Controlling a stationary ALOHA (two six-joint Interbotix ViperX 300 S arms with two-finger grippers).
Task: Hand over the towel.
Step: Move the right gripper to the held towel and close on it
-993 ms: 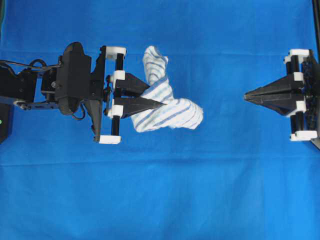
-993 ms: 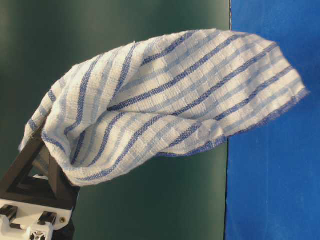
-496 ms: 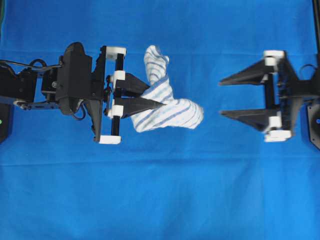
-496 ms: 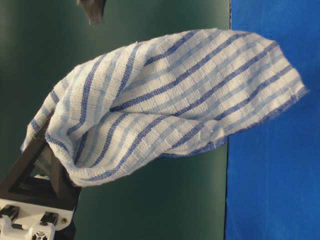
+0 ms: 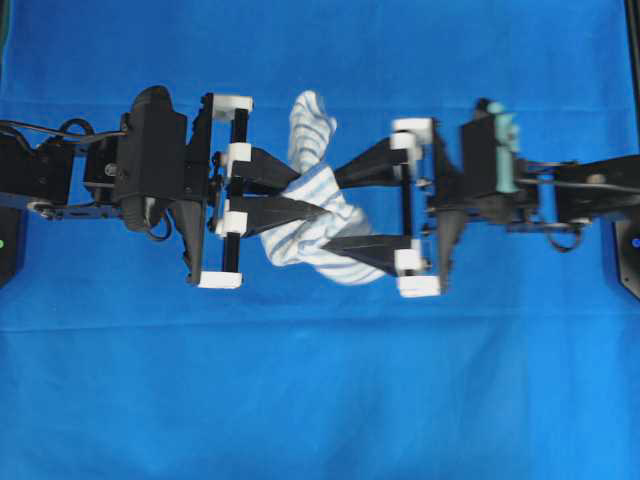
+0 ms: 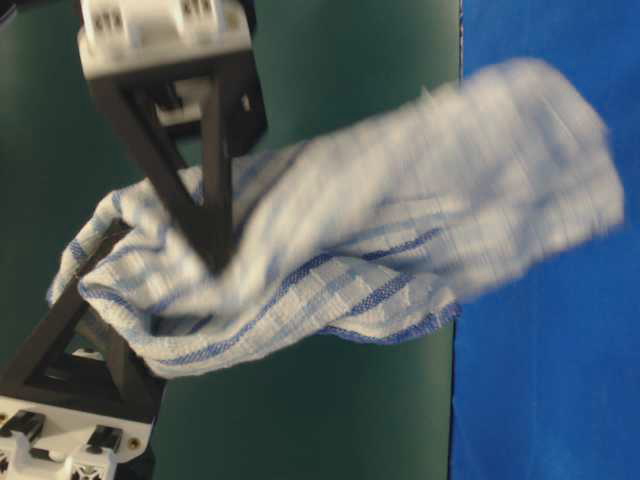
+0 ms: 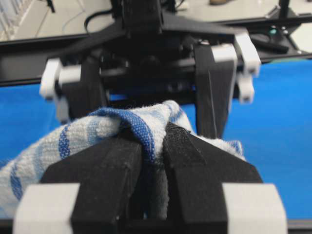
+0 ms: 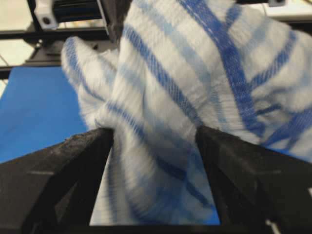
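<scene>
With the left gripper (image 5: pixel 318 197) clenched on the towel (image 5: pixel 305 130) at centre, the right gripper (image 5: pixel 328 206), spread, straddled it from 3 o'clock; the transfer next required closing, then left release.

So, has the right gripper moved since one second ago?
Yes. In the overhead view the right gripper has come leftward from the right edge, open around the towel held by the left gripper.

My right gripper (image 5: pixel 338 212) is no longer parked shut at the right edge. It opens wide, crosses the table and now straddles the towel (image 5: pixel 305 225), one finger (image 5: pixel 372 164) above it and one below. Towel's free end is shoved and blurred in the table-level view, no longer hanging smooth.
</scene>
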